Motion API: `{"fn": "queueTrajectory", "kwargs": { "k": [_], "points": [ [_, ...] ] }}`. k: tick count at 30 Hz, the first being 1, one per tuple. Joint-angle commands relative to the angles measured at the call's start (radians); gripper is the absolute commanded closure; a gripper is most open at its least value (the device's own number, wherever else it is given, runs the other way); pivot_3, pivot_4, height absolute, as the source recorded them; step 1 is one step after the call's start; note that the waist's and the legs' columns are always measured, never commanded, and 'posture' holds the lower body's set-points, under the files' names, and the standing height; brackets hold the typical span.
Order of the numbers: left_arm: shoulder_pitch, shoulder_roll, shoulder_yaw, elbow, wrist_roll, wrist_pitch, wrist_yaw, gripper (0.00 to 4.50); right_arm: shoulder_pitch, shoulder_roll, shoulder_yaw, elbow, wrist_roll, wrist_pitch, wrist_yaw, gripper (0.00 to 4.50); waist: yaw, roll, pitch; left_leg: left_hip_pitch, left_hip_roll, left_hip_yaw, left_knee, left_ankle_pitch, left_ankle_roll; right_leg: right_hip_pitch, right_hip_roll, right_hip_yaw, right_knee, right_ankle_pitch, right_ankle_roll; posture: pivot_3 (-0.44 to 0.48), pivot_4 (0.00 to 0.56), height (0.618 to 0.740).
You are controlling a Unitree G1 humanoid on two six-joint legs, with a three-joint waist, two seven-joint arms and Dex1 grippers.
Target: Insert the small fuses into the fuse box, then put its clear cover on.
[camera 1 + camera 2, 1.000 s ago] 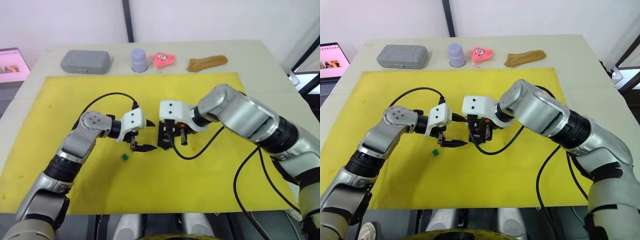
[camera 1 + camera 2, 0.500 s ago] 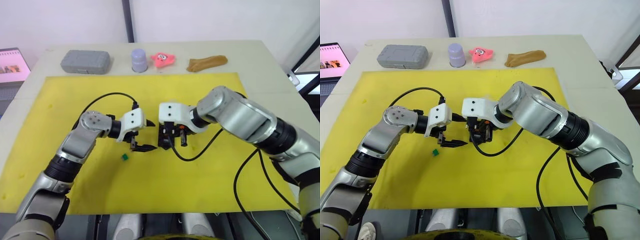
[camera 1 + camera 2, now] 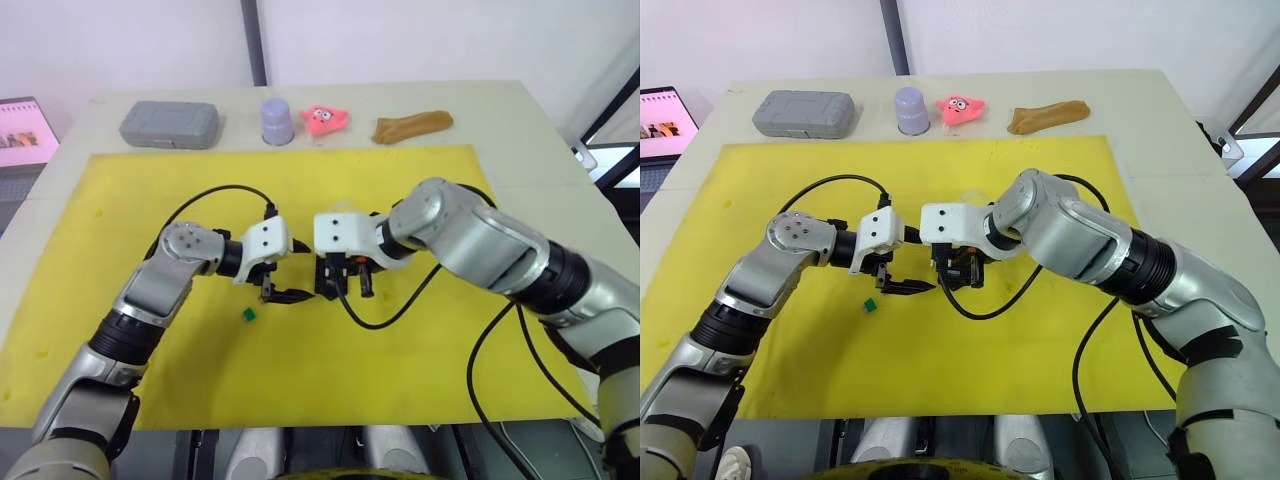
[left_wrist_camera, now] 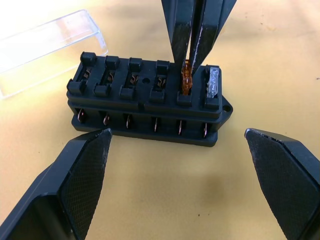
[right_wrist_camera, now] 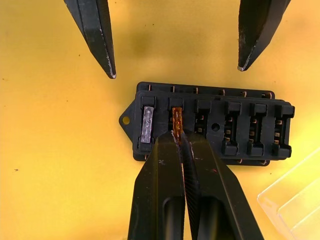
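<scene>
- Right gripper (image 5: 181, 137): clenched on an amber fuse (image 4: 186, 80), held in the second slot from one end of the fuse box (image 4: 145, 100).
- Left gripper (image 4: 177, 140): fingers spread wide, nothing held, aimed at the box's long side.
- Fuse box located mid yellow mat (image 3: 400, 340); a grey fuse (image 5: 147, 123) is seated in the end slot, seen in both wrist views.
- Clear cover (image 4: 47, 42) lies just beside the box, apart.
- Green fuse (image 3: 246, 314) is seen on the mat in the eye views, near the left gripper.
- Along the table's (image 3: 500, 100) far edge: grey case (image 3: 170, 123), cup (image 3: 277, 120), pink toy (image 3: 326, 117), brown piece (image 3: 412, 125).
</scene>
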Motion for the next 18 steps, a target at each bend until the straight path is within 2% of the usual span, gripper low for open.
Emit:
{"fn": "queueTrajectory", "kwargs": {
  "k": [1,18],
  "points": [
    [-0.011,-0.002,0.007,-0.028,-0.002,-0.009,0.004,0.00,0.021,-0.007,0.027,0.011,-0.020,0.001,0.008,4.46,0.000,0.000,0.000,0.000,0.000,0.000,0.000,0.000,0.000,0.000,0.000,0.000,0.000,0.000,0.000,0.000,0.150,0.740],
    [-0.003,-0.001,0.011,-0.034,-0.003,-0.004,0.010,0.00,0.022,0.018,0.011,0.051,-0.047,-0.012,0.041,4.46,0.000,0.000,0.000,0.001,0.000,0.000,0.000,0.000,0.000,0.001,0.000,0.000,0.000,0.000,0.000,0.000,0.150,0.740]
  ]
}}
